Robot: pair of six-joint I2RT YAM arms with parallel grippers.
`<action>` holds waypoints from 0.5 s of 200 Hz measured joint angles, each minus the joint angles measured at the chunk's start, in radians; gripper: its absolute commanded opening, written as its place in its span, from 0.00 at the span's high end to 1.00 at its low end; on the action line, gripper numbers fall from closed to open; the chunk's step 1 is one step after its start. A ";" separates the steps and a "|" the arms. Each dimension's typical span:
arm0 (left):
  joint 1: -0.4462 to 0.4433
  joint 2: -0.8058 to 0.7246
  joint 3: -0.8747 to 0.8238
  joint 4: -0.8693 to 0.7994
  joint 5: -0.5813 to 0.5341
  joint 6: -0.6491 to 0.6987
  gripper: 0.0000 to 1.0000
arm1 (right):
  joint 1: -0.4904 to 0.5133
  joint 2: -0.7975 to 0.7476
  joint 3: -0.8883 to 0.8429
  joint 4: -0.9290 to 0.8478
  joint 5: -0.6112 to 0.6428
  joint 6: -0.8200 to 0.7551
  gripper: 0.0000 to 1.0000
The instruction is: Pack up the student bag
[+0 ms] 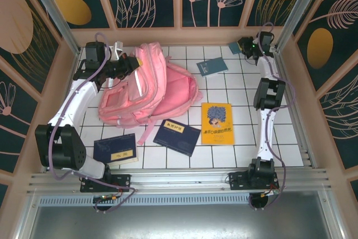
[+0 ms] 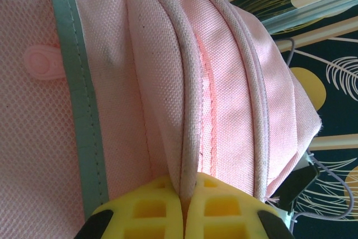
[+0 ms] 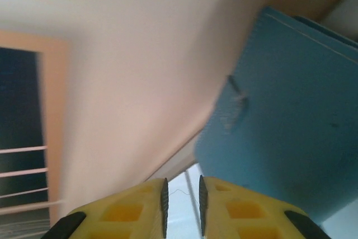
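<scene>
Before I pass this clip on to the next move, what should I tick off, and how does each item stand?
1. Left claw gripping the backpack: ok, shut on a piped seam.
2. Backpack open for loading: ok, an opening is visible on its right side.
3. Right claw holding a book: not ok, its jaws are a narrow slit apart with nothing between them.
4. Small teal book near the right claw: ok, it lies just beside the claw in the far right corner.
5. Books packed: not ok, the yellow book and the teal notebook lie on the tiles outside the backpack.
</scene>
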 measured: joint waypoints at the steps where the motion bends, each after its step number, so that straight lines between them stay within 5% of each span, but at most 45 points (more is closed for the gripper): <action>1: 0.000 0.000 0.000 0.000 0.000 0.000 1.00 | -0.001 0.002 0.000 0.000 0.000 0.001 0.77; 100: 0.000 0.007 -0.001 -0.001 -0.015 0.018 1.00 | -0.010 0.023 0.011 -0.086 0.019 0.073 0.85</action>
